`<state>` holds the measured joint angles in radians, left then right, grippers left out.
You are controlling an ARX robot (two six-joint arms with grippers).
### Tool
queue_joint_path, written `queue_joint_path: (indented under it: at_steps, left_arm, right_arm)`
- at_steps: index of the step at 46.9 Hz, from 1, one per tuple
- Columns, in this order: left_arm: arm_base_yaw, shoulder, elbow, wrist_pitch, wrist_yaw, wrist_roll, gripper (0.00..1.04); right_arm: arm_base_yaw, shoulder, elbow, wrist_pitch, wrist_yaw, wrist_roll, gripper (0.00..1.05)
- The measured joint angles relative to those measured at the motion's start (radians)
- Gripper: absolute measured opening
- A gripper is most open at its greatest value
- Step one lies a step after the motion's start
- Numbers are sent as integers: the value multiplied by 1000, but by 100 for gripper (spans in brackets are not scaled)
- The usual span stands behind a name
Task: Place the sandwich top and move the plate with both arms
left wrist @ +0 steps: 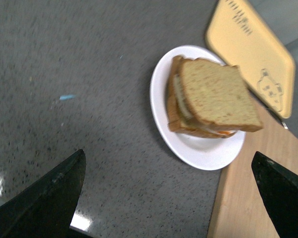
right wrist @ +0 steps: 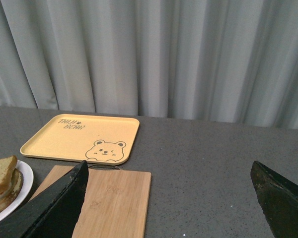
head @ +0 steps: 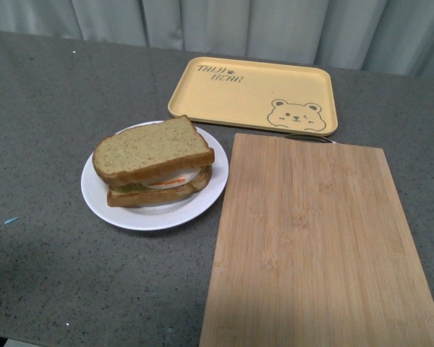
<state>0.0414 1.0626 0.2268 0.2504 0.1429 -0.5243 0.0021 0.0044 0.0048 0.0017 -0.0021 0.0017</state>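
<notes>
The sandwich top (head: 153, 150), a tan speckled bread slice, lies on the stacked sandwich, with egg white and an orange filling showing beneath it. The sandwich rests on the white plate (head: 101, 195), left of the cutting board. Neither arm shows in the front view. In the left wrist view the sandwich top (left wrist: 218, 94) and plate (left wrist: 203, 151) lie ahead of my open left gripper (left wrist: 169, 198), which is apart from them above the grey table. My right gripper (right wrist: 169, 198) is open and empty, with the plate (right wrist: 20, 191) at the frame's edge.
A bamboo cutting board (head: 318, 246) lies right of the plate, almost touching it. A yellow bear tray (head: 257, 95) sits behind both. Grey curtains hang behind the table. A small blue scrap (head: 11, 220) lies on the grey tabletop at the left.
</notes>
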Motion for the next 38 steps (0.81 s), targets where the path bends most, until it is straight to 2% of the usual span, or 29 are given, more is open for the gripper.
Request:
queue_joint_path:
  at_steps: [9,16,38]
  left_arm:
    - [-26,366,100,74,103,-125,98]
    - [-56,529,166,117,129,-186,98]
    - [-134,785,308,175,162,-214,98]
  right_arm:
    - [0,0,0,0,0,0,95]
    - [0,0,0,0,0,0,95]
    - [0,0,0,0,0,0,95]
